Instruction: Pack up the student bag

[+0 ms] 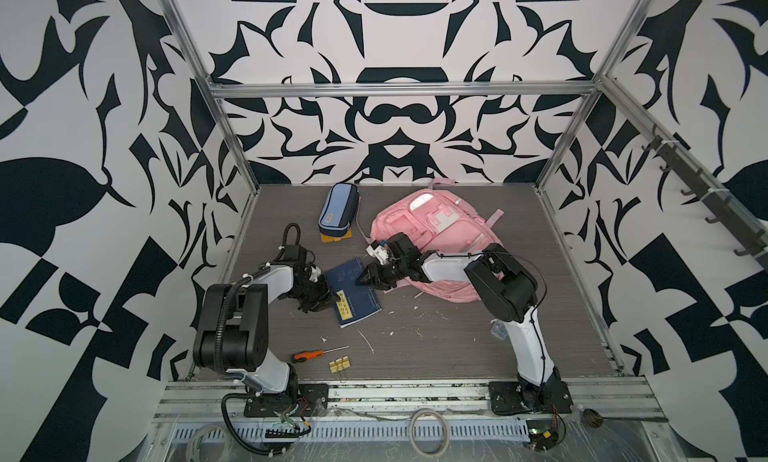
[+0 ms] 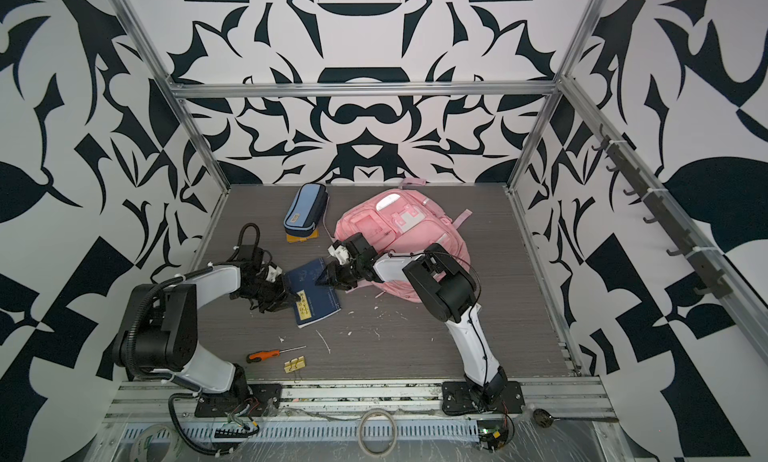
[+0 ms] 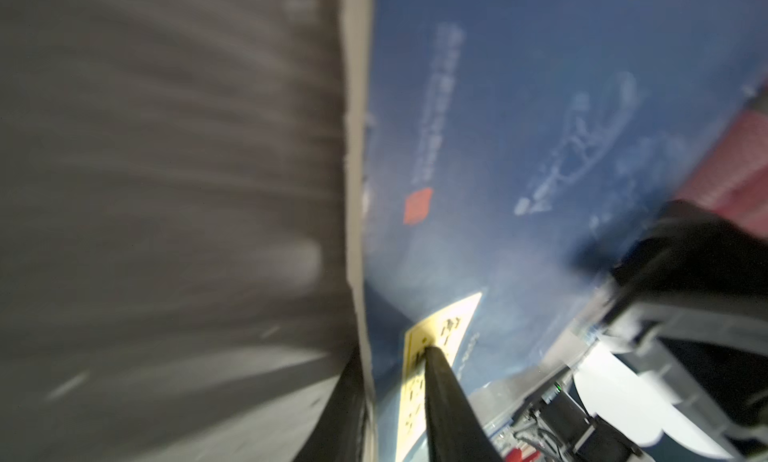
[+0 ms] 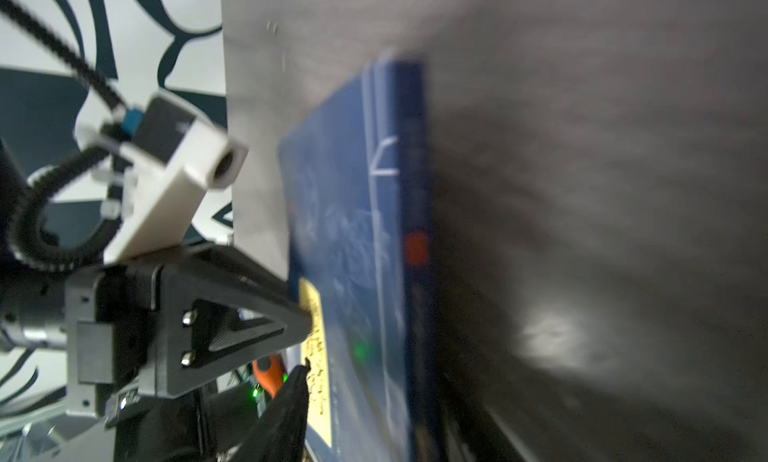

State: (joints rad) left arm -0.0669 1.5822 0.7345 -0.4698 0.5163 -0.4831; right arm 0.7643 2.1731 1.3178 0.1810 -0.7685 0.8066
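My left tool (image 1: 333, 296) clamps the edge of the dark blue yellow-labelled book (image 1: 361, 304); for the right tool (image 1: 362, 277) I cannot tell. The big pink fabric backpack (image 1: 432, 223) lies on the grey counter (image 1: 436, 347).

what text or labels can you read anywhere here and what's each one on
Yellow label on the blue book: dark characters, too blurred to read.
Pale column of lettering on the book's cover: blurred, unreadable.
Red square stamp on the cover: nothing legible.
Small label on the blue pencil case: too small to read.
So no text can be quoted.
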